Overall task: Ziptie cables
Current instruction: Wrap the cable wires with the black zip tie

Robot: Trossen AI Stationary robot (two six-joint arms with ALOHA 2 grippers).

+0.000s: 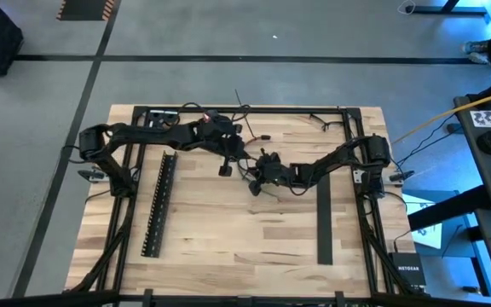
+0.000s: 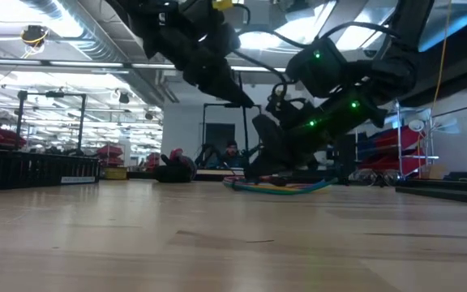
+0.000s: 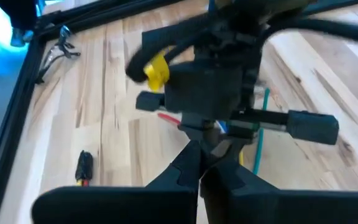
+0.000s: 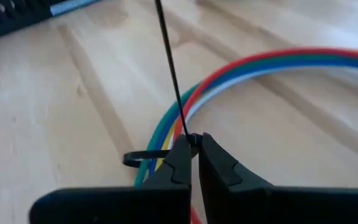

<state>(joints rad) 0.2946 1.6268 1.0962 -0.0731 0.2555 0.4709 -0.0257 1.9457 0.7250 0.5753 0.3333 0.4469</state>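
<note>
- The cables (image 4: 272,65) lie on the table (image 1: 254,239) near its middle, toward the far edge, between the two arms; in the right wrist view they run as a curved band of red, white, green and blue.
- A zip-tie (image 4: 169,68) is looped around the bundle. Its small loop sticks out to one side of the cables, and its long free tail rises straight up and away from the right gripper (image 4: 194,142).
- The right gripper has its fingers pressed together right at the tie's head, where the tail leaves the loop, and it appears to pinch the tie there, touching the cables.
- The left gripper (image 3: 199,163) sits just above and beside the right arm's wrist, its fingers closed to a point. Whether anything is between them I cannot tell from the left wrist view; in the high view a thin dark line rises from about that spot, possibly the tail.
- The relation that matters: the tail's long axis runs away from the right gripper, roughly crosswise to the cables, toward the left gripper. My judgement is that tightening calls for a pull along that axis while the right holds the head still.
- A slotted bar (image 1: 158,205) lies well apart on the left side.
</note>
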